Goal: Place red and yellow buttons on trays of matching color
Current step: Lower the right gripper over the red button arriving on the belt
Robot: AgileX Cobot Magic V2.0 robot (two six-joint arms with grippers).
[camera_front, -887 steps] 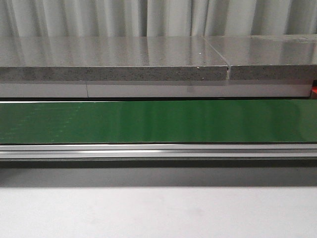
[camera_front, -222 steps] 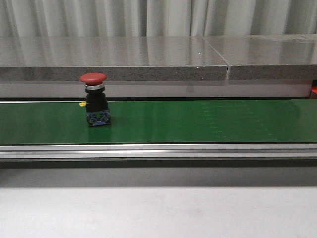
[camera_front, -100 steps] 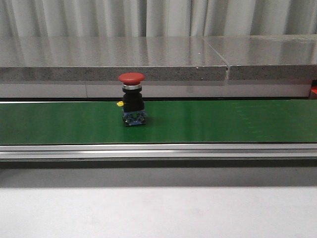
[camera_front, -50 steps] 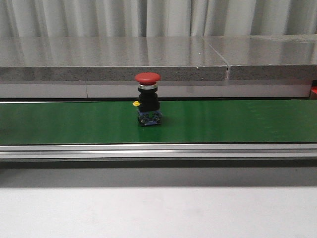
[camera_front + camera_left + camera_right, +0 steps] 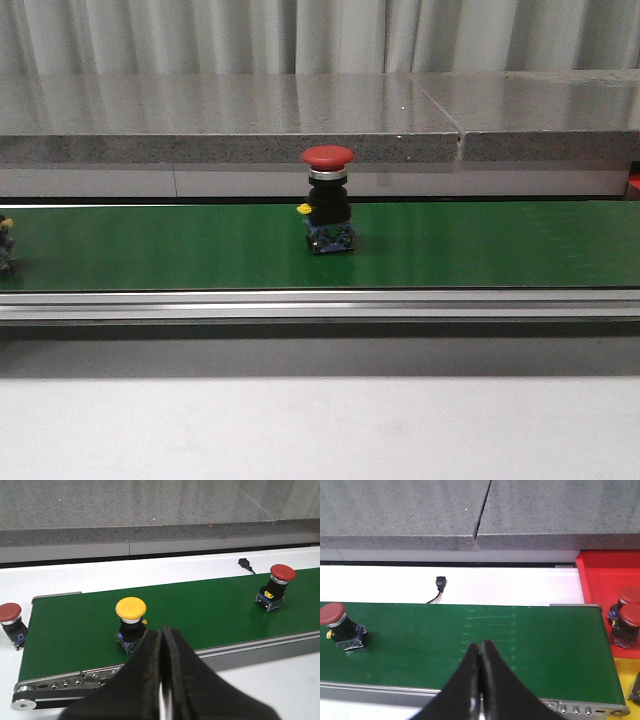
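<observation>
Nearest each wrist camera, both claws were closed on nothing: the left gripper (image 5: 162, 680) had its fingers pressed together above the near rail of the green belt (image 5: 200, 610), and the right gripper (image 5: 480, 680) hung the same way over its own stretch of belt.

Just beyond the left fingertips a yellow button (image 5: 131, 625) stood upright on the belt, close to the near edge. Farther along, a red button (image 5: 329, 200) stood upright near the middle of the belt in the front view; it also showed in both wrist views. Another red button (image 5: 11, 622) sat on the white table just off the belt's end.

Past the belt's other end, two red buttons (image 5: 625, 615) rested in the red tray (image 5: 600, 575), with a yellow tray (image 5: 625, 680) beside it. A grey stone ledge (image 5: 230, 115) ran behind everything.
</observation>
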